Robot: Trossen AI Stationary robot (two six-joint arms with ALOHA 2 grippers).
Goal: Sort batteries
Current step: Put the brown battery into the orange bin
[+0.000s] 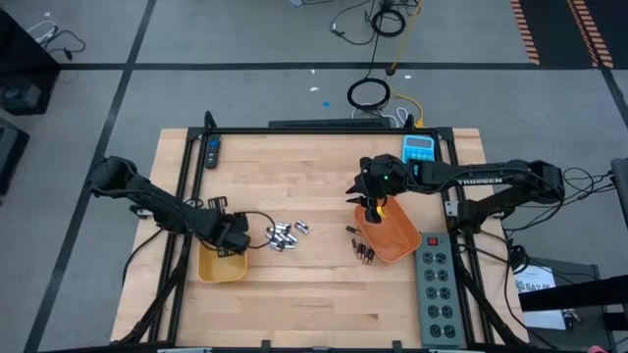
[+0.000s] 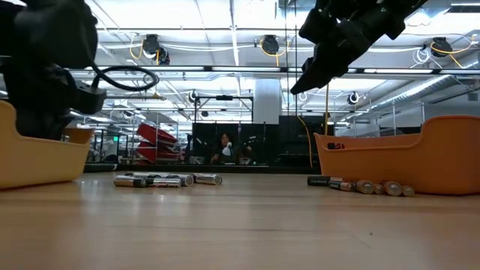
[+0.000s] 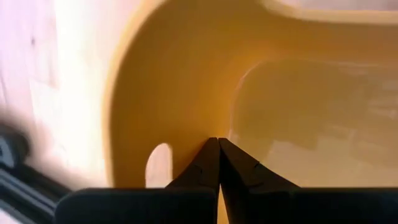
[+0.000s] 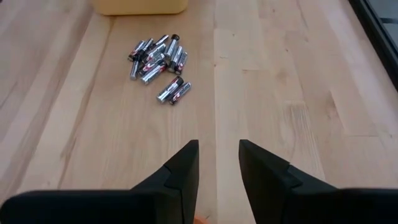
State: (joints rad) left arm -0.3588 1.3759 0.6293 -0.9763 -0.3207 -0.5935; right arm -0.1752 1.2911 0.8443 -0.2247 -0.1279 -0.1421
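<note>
Mid-sort: left gripper [image 1: 235,238] clenched on the edge of the yellow tray [image 1: 222,267] lower left, right gripper [image 1: 374,209] parted, holding nothing above the orange tray [image 1: 392,238], probably heading next for the batteries [image 1: 286,233] mid-frame.

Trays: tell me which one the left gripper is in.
The yellow tray near the table's left side; the shut left gripper is holding its edge. The orange tray sits under the right gripper.

The left claw [image 1: 232,238] points downward, its fingers [image 3: 219,163] pressed together on the yellow tray's wall. The right claw [image 4: 219,163] hangs raised, fingers slightly parted with nothing between them.
</note>
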